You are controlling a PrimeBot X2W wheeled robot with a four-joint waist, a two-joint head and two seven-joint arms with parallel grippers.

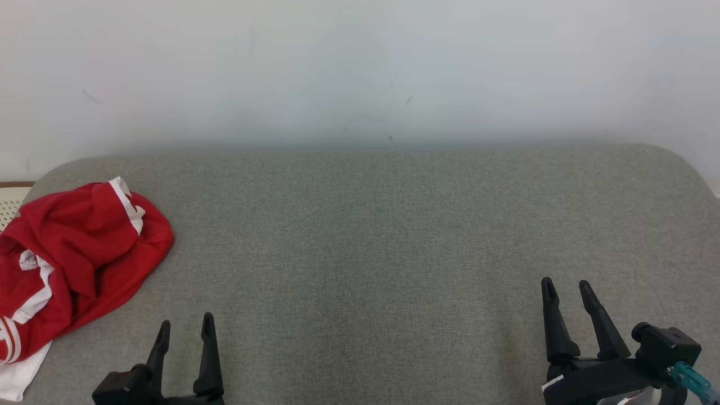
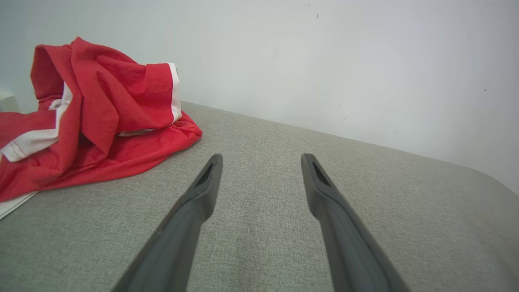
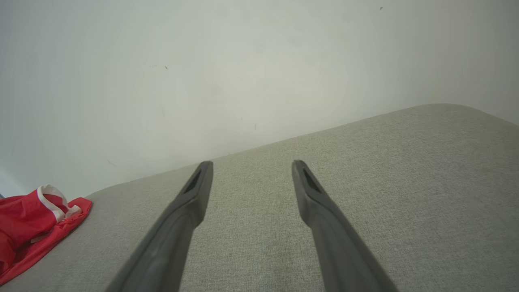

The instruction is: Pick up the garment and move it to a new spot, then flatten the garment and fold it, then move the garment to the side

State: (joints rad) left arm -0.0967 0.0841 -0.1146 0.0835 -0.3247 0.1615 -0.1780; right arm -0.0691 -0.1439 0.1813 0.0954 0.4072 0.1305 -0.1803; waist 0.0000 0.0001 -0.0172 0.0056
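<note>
A crumpled red garment (image 1: 73, 259) with white trim lies in a heap at the far left of the grey fabric surface (image 1: 371, 236). In the left wrist view the garment (image 2: 93, 117) sits to the upper left of the fingers; in the right wrist view the garment (image 3: 28, 227) shows at the lower left edge. My left gripper (image 1: 185, 327) is open near the front edge, a little right of the heap and apart from it. Far to the right, my right gripper (image 1: 567, 286) is open over bare fabric. Nothing is between either pair of fingers.
A white wall (image 1: 360, 67) rises directly behind the grey surface. A pale woven object (image 1: 11, 199) shows at the far left edge, behind the garment. The surface has rounded back corners.
</note>
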